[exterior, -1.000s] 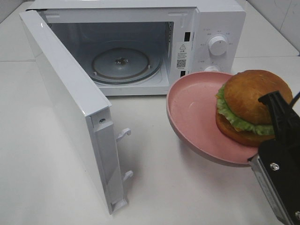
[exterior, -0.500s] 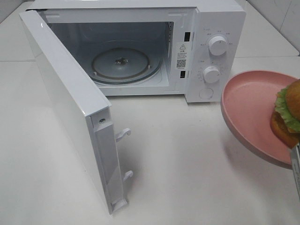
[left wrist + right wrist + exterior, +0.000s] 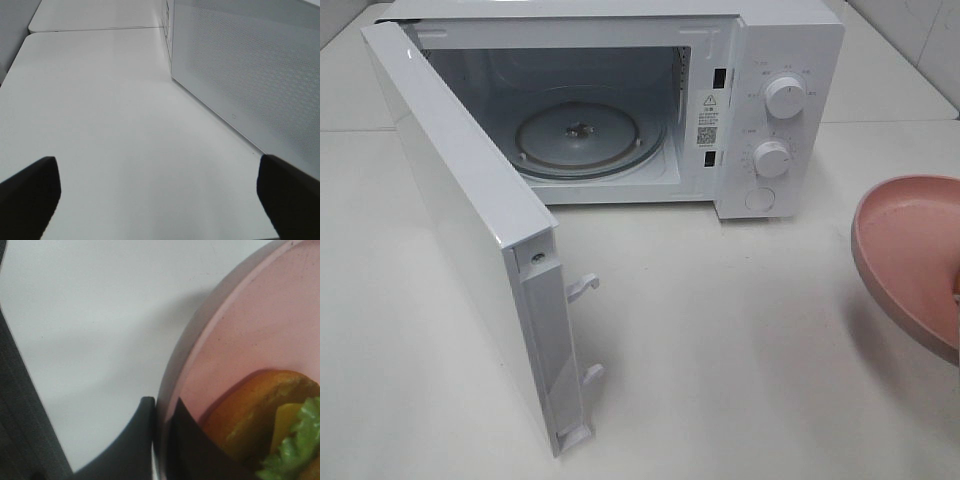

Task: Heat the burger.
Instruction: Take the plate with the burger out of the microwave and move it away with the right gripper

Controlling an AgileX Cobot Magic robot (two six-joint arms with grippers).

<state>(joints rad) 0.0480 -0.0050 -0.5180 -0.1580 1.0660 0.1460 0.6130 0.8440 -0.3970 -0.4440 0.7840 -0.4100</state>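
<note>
The burger (image 3: 250, 415), with an orange-brown bun and green lettuce, sits on a pink plate (image 3: 240, 340) in the right wrist view. My right gripper (image 3: 162, 442) is shut on the plate's rim, one dark finger under it and one on top. In the exterior high view only part of the pink plate (image 3: 905, 250) shows, held tilted above the table at the right edge. The burger and the right gripper are out of that frame. My left gripper (image 3: 160, 192) hangs wide open and empty above the white table, beside the microwave door's outer face (image 3: 250, 75).
The white microwave (image 3: 790, 40) stands at the back with its door (image 3: 460, 220) swung far open to the left. A glass turntable (image 3: 585, 135) lies inside the cavity. Two knobs (image 3: 785, 95) sit on its right panel. White tabletop (image 3: 720, 340) spreads in front.
The plate with the burger has moved right, away from the microwave front. The burger and right gripper have left the exterior high view. The left arm has not visibly moved.
</note>
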